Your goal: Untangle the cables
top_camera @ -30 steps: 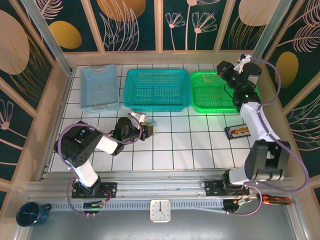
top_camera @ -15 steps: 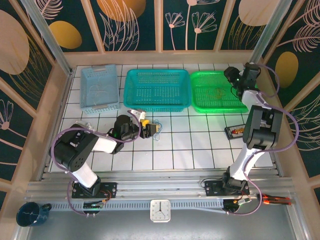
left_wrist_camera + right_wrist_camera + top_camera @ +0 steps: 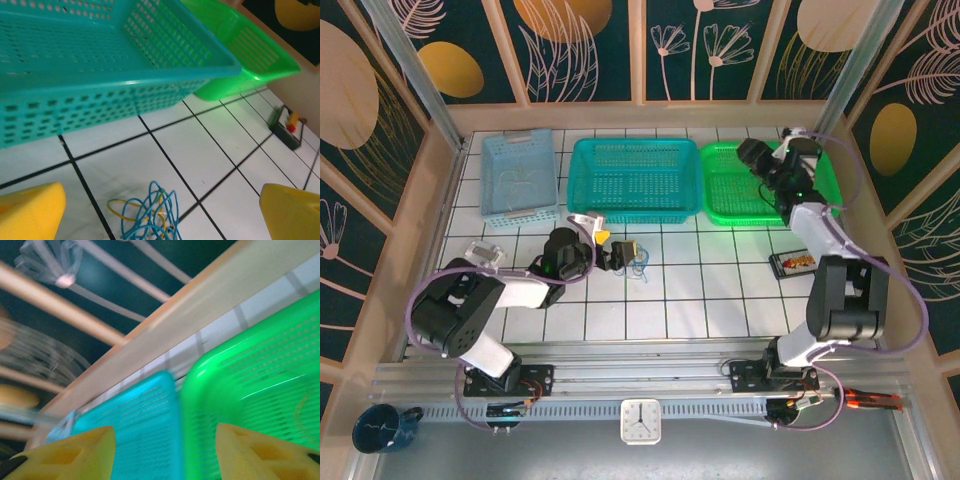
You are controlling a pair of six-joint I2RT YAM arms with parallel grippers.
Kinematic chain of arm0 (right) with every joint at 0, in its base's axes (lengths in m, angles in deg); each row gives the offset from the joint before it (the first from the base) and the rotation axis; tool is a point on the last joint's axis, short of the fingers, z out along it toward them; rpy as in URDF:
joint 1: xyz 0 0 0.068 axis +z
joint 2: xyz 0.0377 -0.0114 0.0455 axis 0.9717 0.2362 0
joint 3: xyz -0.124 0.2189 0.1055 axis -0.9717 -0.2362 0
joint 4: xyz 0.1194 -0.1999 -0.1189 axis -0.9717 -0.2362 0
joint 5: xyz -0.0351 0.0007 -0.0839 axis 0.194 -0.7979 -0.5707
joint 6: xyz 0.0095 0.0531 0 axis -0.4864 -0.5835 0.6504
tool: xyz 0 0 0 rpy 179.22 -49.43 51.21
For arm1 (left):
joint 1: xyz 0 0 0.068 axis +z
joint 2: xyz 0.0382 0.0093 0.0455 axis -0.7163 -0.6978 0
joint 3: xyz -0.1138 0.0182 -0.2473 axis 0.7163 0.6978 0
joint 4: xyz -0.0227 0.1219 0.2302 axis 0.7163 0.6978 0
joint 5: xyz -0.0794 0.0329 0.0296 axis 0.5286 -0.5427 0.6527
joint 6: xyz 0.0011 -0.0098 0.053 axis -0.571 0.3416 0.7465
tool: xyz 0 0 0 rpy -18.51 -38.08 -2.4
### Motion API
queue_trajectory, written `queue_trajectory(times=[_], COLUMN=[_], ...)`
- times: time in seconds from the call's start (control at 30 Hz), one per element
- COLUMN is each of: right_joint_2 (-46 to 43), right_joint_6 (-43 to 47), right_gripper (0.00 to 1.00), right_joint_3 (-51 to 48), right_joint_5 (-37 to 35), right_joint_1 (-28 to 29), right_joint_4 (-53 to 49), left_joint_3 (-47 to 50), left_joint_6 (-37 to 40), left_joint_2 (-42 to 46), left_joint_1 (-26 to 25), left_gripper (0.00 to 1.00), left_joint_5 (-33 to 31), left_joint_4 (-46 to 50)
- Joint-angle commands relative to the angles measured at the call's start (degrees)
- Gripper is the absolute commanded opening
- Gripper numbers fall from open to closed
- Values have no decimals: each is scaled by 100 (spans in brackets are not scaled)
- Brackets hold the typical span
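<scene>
On the white tiled worktop [image 3: 720, 300], a teal perforated plastic basket [image 3: 635, 180] and a bright green plastic basket [image 3: 730, 195] sit side by side. Right fingers [image 3: 260, 455] apart, empty, above the green one. Left fingers [image 3: 30, 212] wide apart, empty, flanking the tangled thin blue and yellowish cords [image 3: 147, 215] lying near the teal basket.

Cables [image 3: 638, 258] are lying in one small tangled bundle on the white tiles, left of table centre and just near of the teal basket [image 3: 634, 178], apart from its wall. Several thin blue loops [image 3: 152, 217] are overlapping and arching up off the tile. One yellowish loop [image 3: 120, 201] is poking out to the left. The knot's near end is running out of frame in the left wrist view.
</scene>
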Motion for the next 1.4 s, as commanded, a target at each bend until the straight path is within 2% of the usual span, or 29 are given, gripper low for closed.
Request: queue_trajectory(times=[0.0, 0.1, 0.27, 0.57, 0.73, 1.0, 1.37], right_joint_2=[-507, -856, -1160, -985, -688, 58, 526], right_joint_6=[78, 210, 452, 764, 898, 984, 995], right_gripper=[55, 55, 55, 56, 55, 49, 44], right_joint_3=[-458, -816, -1246, -1888, -2133, -2145, -2005], right_joint_5=[88, -58, -317, -818, -927, -1132, -1340], right_joint_1=[512, 1073, 1974, 3383, 3837, 4458, 4625], right_joint_4=[166, 14, -314, -680, -777, -722, -618], left_joint_3=[-187, -270, -393, -203, -138, -191, -137], left_joint_6=[-131, -131, -135, -200, -239, -437, -509], left_joint_2=[385, 643, 858, 1151, 1199, 1011, 987], left_joint_1=[-14, -8, 3, 24, 35, 35, 35], left_gripper=[99, 99, 99, 99, 99, 99, 99], left_joint_5=[-592, -842, -815, -941, -950, -941, -970], left_joint_4=[390, 884, 1672, 2453, 2441, 2150, 2029])
